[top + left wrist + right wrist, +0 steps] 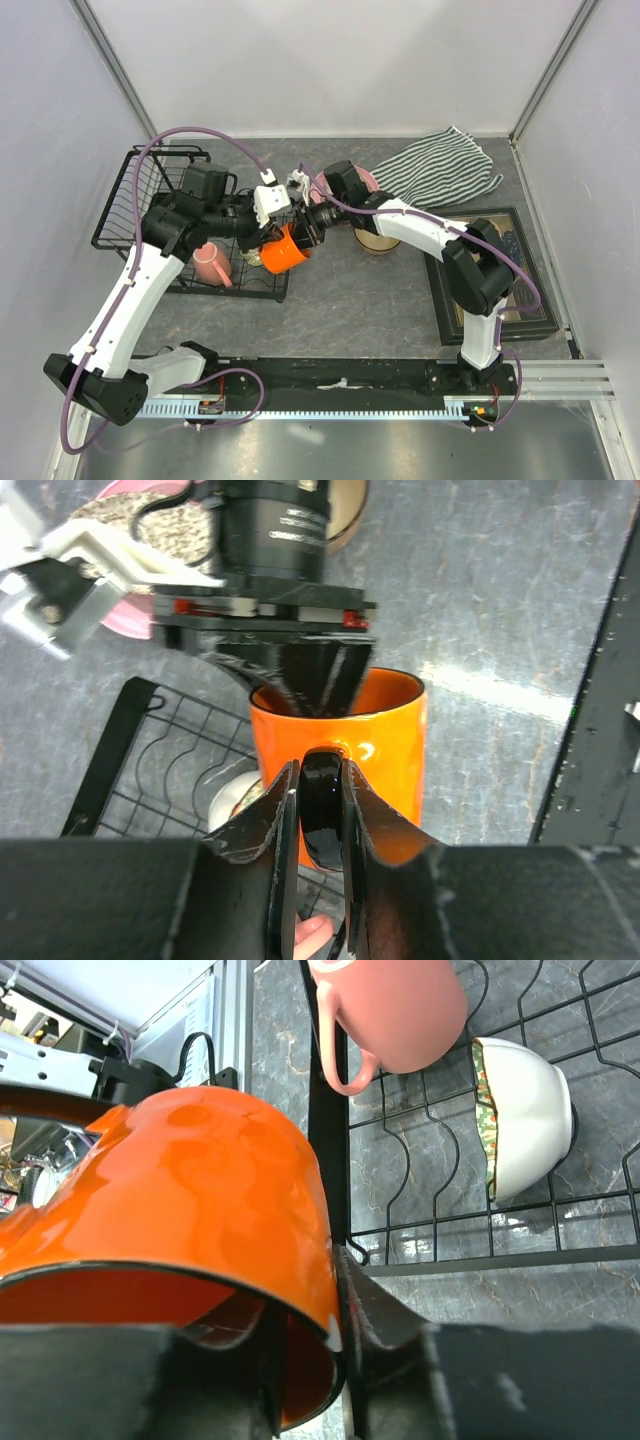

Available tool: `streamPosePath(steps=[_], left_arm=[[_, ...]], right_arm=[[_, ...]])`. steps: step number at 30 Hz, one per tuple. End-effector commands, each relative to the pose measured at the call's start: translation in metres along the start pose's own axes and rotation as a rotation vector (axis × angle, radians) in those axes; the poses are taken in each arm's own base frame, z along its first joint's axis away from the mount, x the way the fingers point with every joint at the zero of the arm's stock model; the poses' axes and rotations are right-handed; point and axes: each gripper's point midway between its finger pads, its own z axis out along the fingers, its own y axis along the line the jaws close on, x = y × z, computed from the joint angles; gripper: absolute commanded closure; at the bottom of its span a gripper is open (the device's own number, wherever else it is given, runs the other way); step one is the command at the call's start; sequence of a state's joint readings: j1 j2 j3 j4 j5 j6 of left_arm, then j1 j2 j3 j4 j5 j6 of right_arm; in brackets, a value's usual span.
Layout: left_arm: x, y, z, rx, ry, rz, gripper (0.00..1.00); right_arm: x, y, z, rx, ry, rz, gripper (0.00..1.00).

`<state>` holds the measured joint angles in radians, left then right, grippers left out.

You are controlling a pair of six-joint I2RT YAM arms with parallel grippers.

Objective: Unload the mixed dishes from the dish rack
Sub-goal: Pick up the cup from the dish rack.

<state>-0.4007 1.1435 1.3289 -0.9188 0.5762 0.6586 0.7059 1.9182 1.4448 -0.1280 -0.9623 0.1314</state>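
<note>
Orange mug point(283, 252) hangs over the dish rack point(125, 215) edge, left tool point(318, 780) clenched on its black handle, right tool point(305, 1310) pinching its rim; pink mug point(395, 1010) and floral bowl point(525, 1115) remain racked, while pink plate point(368, 178) and tan bowl point(376, 245) already sit on the worktop point(360, 300).

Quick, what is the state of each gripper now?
Left gripper: closed on the handle of the orange mug.
Right gripper: closed on that mug's rim.

Orange mug point(284, 252), tilted, at rack point(240, 294) edge
</note>
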Motion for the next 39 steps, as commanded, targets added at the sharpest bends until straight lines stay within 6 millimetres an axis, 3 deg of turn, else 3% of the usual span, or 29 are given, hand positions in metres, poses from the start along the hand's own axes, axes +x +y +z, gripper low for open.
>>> streamPosePath(steps=[1,4,11,13,17,25,29,31,32,39], left_arm=[[-0.038,0.013,-0.013,-0.059,-0.126,0.064,0.98],[-0.037,0.012,-0.013,-0.058,-0.129,0.062,0.98],[-0.035,0.013,-0.015,-0.073,-0.132,0.054,0.97],[-0.036,0.013,-0.017,-0.084,-0.134,0.06,0.89],[-0.041,0.014,-0.025,-0.107,-0.147,0.076,0.63],[-0.045,0.011,-0.032,-0.105,-0.173,0.083,0.32],[-0.046,0.011,-0.038,-0.127,-0.18,0.096,0.28],[-0.047,0.012,-0.043,-0.142,-0.184,0.1,0.27],[-0.047,0.012,-0.044,-0.146,-0.185,0.1,0.27],[-0.037,0.014,-0.04,-0.155,-0.164,0.097,0.26]], right_arm=[[-0.013,0.013,0.004,-0.065,-0.016,-0.082,0.8],[-0.013,0.013,0.004,-0.064,-0.013,-0.081,0.99],[-0.008,0.006,0.005,-0.034,0.005,-0.068,1.0],[-0.008,0.0,0.003,-0.007,0.013,-0.088,1.0],[-0.002,-0.009,-0.001,0.043,0.058,-0.083,1.0],[-0.007,-0.026,-0.014,0.137,0.081,-0.105,1.0],[-0.002,-0.037,-0.029,0.227,0.141,-0.114,1.0],[-0.009,-0.041,-0.038,0.266,0.163,-0.154,1.0],[-0.002,-0.047,-0.046,0.318,0.205,-0.137,1.0],[-0.019,-0.047,-0.098,0.528,0.277,-0.232,1.0]])
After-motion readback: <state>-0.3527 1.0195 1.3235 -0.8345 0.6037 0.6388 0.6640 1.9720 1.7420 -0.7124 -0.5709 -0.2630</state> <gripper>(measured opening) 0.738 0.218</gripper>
